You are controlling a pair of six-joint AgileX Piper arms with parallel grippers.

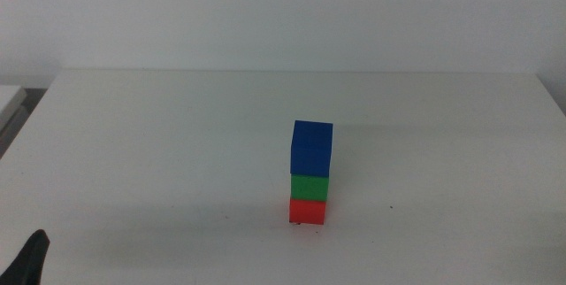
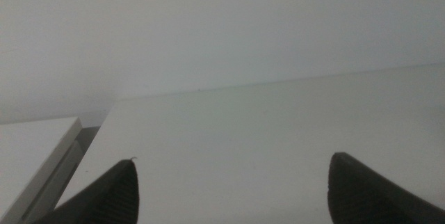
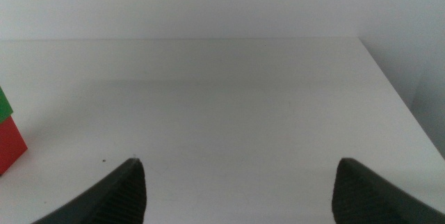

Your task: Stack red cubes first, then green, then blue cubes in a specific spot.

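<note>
Blue cube [image 1: 312, 146] stacked on green cube [image 1: 309, 186], on red cube [image 1: 307, 211]; no writing seen. Left gripper [image 2: 229, 189] and right gripper [image 3: 236, 189] jaws spread wide, nothing held.

The blue cube [image 1: 311, 147] sits on the green cube [image 1: 309, 186], which sits on the red cube [image 1: 307, 211], on the counter [image 1: 159, 152], lower centre of the frame.
</note>
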